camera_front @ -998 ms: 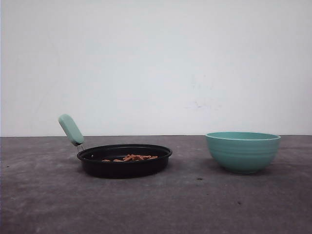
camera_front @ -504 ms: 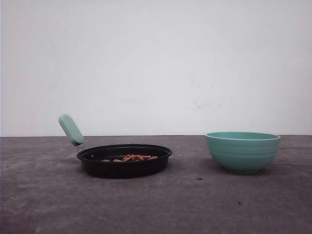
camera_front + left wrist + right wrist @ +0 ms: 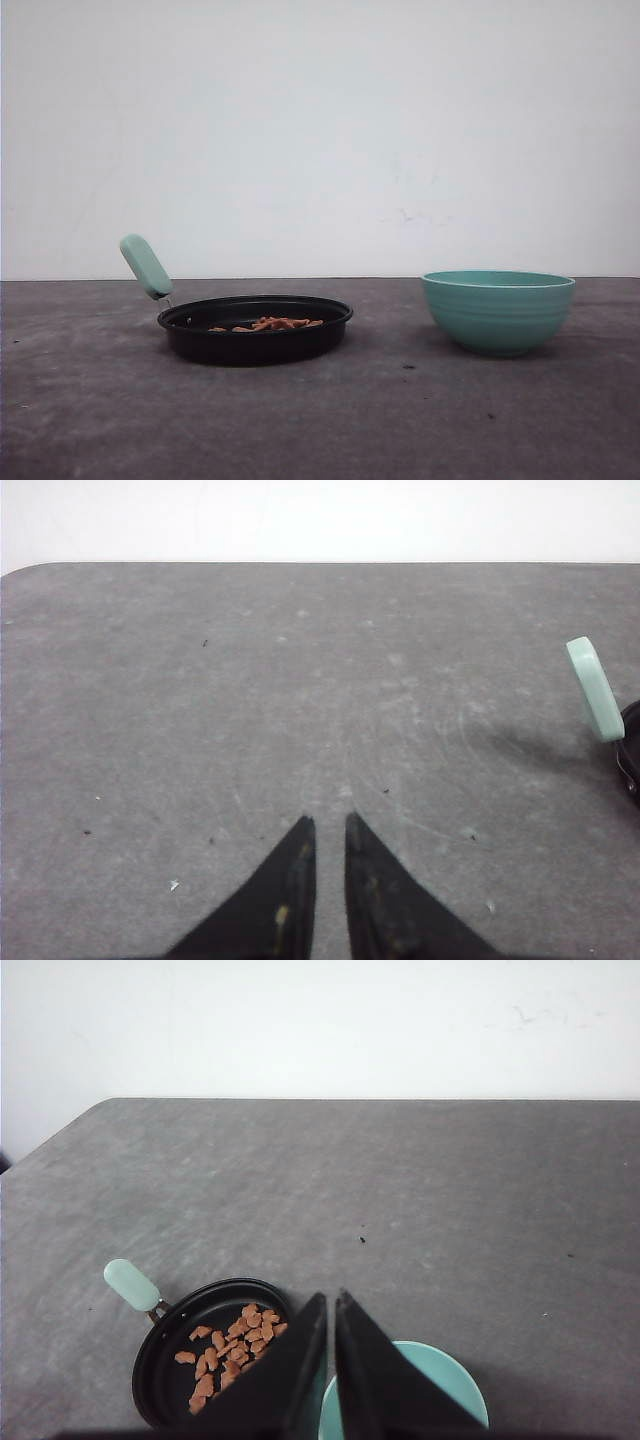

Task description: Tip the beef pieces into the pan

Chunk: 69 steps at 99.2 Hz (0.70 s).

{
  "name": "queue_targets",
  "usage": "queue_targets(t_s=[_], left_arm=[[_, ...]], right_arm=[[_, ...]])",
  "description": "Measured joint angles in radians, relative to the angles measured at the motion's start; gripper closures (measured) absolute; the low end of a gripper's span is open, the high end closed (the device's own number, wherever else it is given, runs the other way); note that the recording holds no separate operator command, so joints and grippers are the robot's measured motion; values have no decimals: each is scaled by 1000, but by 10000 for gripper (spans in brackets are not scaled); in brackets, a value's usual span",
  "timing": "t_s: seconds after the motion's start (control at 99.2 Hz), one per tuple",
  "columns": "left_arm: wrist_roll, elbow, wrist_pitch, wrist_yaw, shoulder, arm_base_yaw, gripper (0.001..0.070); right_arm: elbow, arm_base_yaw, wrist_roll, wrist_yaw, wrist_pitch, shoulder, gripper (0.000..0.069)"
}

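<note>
On the grey table point(image 3: 100, 420) that fills the lower part of the front view, a shallow black pan point(image 3: 256, 330) sits upright, its mint-green handle point(image 3: 146, 266) angled upward on the side away from the bowl. The teal bowl point(image 3: 498, 311) stands well apart from the pan, at about the same depth on the table.

The left gripper point(image 3: 325, 825) hangs over bare table near the pan's handle point(image 3: 594, 689), its two dark fingers drawn close with only a thin slit between them, holding nothing. The right gripper point(image 3: 331, 1300) hangs above the pan point(image 3: 165, 1345) and the bowl point(image 3: 455, 1375), its fingers likewise nearly together and gripping nothing (the tips touch neither vessel).

The beef pieces point(image 3: 228, 1345) lie scattered on the pan's floor as small reddish-orange bits; from the front only a low heap point(image 3: 270, 324) shows above the rim. The right gripper's fingers cover part of the pan and much of the bowl, so the bowl's contents cannot be made out. In the left wrist view the pan is cut off at the frame edge.

The table is scuffed and flecked, and a plain white wall point(image 3: 320, 130) stands behind it.
</note>
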Motion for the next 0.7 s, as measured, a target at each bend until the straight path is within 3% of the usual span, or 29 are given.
queue_targets(t_s=[0.282, 0.383, 0.545, 0.696], left_arm=[[0, 0, 0, 0, 0, 0, 684], [0, 0, 0, 0, 0, 0, 684], [0, 0, 0, 0, 0, 0, 684], [0, 0, 0, 0, 0, 0, 684]], right_arm=[[0, 0, 0, 12, 0, 0, 680], [0, 0, -14, 85, 2, 0, 680], [0, -31, -106, 232, 2, -2, 680], [-26, -124, -217, 244, 5, -51, 680]])
